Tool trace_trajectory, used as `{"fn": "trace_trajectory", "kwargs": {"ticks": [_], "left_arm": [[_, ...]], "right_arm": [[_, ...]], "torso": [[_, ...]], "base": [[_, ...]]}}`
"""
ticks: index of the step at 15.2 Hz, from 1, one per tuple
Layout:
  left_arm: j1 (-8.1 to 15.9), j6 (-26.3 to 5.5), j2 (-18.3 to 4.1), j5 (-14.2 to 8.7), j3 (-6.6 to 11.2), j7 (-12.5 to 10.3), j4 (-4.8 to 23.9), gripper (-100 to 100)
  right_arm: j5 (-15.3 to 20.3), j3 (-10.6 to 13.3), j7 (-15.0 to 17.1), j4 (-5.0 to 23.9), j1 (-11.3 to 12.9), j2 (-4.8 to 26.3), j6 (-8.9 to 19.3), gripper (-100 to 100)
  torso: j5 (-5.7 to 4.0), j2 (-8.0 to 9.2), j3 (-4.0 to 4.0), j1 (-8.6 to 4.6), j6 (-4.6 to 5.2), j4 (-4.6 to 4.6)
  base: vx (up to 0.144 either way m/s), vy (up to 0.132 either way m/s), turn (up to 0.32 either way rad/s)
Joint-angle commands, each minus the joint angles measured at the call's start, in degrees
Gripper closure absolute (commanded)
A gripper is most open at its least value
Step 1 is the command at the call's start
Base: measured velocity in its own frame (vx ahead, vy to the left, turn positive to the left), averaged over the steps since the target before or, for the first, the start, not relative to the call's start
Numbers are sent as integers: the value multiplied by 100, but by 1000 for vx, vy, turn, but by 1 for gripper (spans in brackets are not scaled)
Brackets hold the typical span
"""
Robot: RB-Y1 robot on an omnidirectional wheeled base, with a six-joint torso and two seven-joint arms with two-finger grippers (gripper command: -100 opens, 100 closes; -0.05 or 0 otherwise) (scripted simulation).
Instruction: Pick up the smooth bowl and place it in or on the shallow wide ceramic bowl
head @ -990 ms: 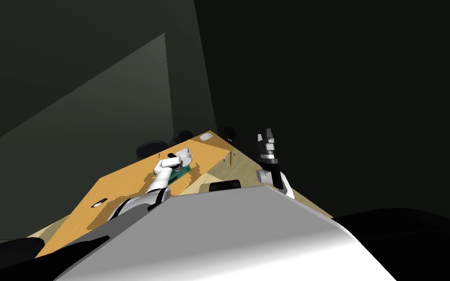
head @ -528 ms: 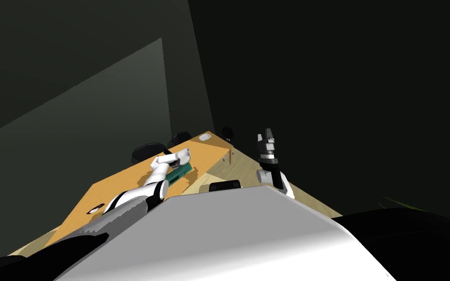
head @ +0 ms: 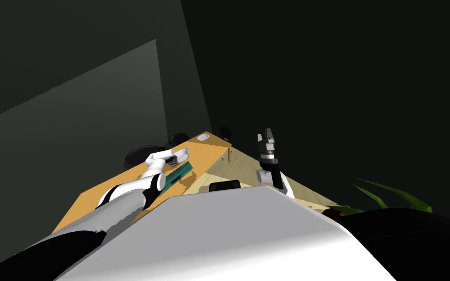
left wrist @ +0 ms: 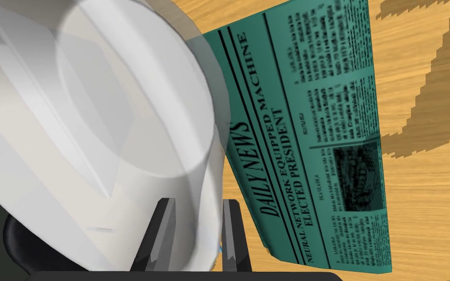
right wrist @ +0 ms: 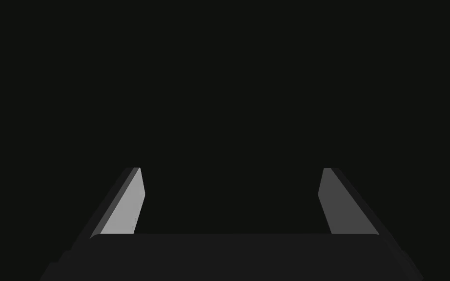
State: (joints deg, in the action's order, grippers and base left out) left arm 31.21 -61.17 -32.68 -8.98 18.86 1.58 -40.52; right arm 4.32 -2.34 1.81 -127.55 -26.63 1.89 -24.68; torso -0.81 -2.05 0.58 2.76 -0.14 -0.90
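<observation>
Orange wood table (head: 204,151): one green newspaper (left wrist: 312,136), one white smooth bowl (left wrist: 97,122), one shallow bowl (head: 202,138) at far corner. Left gripper (left wrist: 197,234) clamps smooth bowl's rim over table beside newspaper, arm stretched forward. Right gripper (right wrist: 229,200) upright, fingers spread, beyond table's right edge.

The bowl (left wrist: 97,131) is plain white with soft grey shading and has no pattern. The newspaper (left wrist: 312,146) is teal green and printed in black: a big headline, fine columns of text, thin lines and one dark photo. The table (left wrist: 429,73) is orange-brown with a fine wood grain, and darker brown shadows with stepped edges lie on it. The left tool (left wrist: 197,207) has dark grey fingers. The right tool (right wrist: 232,170) has light grey fingers on a black body. The floor (head: 241,168) is pale beige wood. The plant (head: 390,195) has green leaves.
</observation>
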Motion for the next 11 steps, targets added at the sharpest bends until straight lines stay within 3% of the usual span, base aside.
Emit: {"fn": "trace_trajectory", "kwargs": {"ticks": [1, 4, 11], "left_arm": [[230, 58, -132, -53, 47, -17, 280, 100], [364, 72, -210, -89, 74, -23, 450, 100], [1084, 201, -602, -258, 170, -7, 1361, 100]], "right_arm": [[0, 0, 0, 0, 0, 0, 0, 0], [0, 0, 0, 0, 0, 0, 0, 0], [0, 0, 0, 0, 0, 0, 0, 0]], "torso": [[0, 0, 0, 0, 0, 0], [-8, -16, 2, 5, 7, -12], [-18, -48, 5, 4, 43, -39]], "base": [[-42, 66, -113], [-42, 56, -118], [-59, 61, -187]]}}
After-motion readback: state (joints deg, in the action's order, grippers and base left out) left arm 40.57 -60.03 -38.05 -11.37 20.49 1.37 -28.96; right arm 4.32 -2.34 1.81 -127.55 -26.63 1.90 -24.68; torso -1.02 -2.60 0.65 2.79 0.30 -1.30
